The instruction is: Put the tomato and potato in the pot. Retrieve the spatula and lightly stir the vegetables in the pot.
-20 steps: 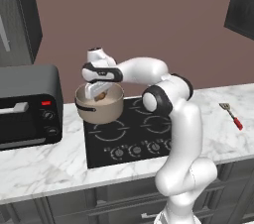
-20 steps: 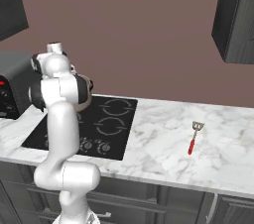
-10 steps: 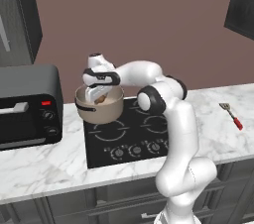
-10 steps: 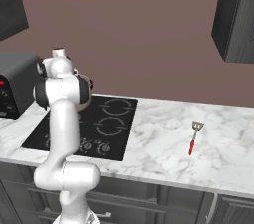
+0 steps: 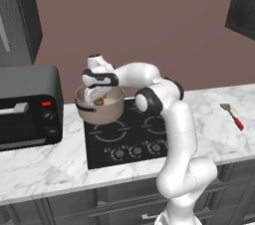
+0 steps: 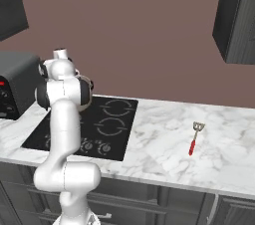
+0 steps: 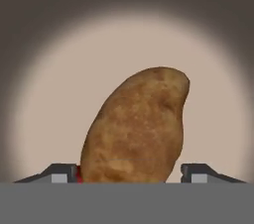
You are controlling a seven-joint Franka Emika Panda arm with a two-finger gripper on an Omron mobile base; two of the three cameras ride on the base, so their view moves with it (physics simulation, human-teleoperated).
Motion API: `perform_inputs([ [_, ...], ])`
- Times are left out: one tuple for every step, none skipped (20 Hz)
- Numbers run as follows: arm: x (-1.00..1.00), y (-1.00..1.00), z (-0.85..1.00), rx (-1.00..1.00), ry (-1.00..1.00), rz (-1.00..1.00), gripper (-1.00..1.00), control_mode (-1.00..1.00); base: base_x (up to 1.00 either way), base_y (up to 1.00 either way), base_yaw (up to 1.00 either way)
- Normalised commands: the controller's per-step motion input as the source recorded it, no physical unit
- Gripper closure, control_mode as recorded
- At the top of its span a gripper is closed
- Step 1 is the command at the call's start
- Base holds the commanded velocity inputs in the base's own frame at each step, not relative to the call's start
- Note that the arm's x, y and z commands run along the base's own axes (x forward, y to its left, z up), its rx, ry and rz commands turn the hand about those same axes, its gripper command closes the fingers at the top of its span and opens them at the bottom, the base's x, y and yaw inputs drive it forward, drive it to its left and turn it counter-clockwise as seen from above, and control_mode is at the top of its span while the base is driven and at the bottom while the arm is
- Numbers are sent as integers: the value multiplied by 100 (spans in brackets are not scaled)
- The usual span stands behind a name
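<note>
1. The gripper [image 5: 96, 94] is seen hanging in the mouth of the pot [image 5: 99, 112], which stands on the rear left burner of the cooktop [image 5: 130, 137].
2. In the hand view the fingertips [image 7: 58, 173] are spread wide; a gap is visible between the right tip and the potato [image 7: 136, 126], so the potato is judged released, not pinched.
3. The potato lies on the pale pot floor, directly below the hand. A sliver of red at its lower left edge may be the tomato; this cannot be confirmed.
4. The spatula [image 6: 194, 138] lies well apart on the marble counter [image 6: 164, 144], right of the cooktop, its red handle toward the front edge.
5. The spatula is judged light, stiff and thin; it would best be taken by the red handle, across its narrow width, since the slim metal shaft would likely slip.
</note>
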Motion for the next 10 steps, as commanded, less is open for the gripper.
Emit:
perform_inputs([
  [5,0,0,0,0,0,-100,-100,0,0,0],
  [4,0,0,0,0,0,-100,-100,0,0,0],
  [0,0,0,0,-3,0,-100,-100,0,0,0],
  [0,0,0,0,-3,0,-100,-100,0,0,0],
  [0,0,12,0,-7,0,-100,-100,0,0,0],
  [-7,0,46,0,-14,0,-100,-100,0,0,0],
  [-14,-9,76,0,-14,0,-100,-100,0,0,0],
  [-21,-9,83,0,-16,0,-100,-100,0,0,0],
  [-29,-21,94,0,-23,-2,-100,-100,0,0,0],
  [-30,-29,91,0,-22,-2,-100,-100,0,0,0],
])
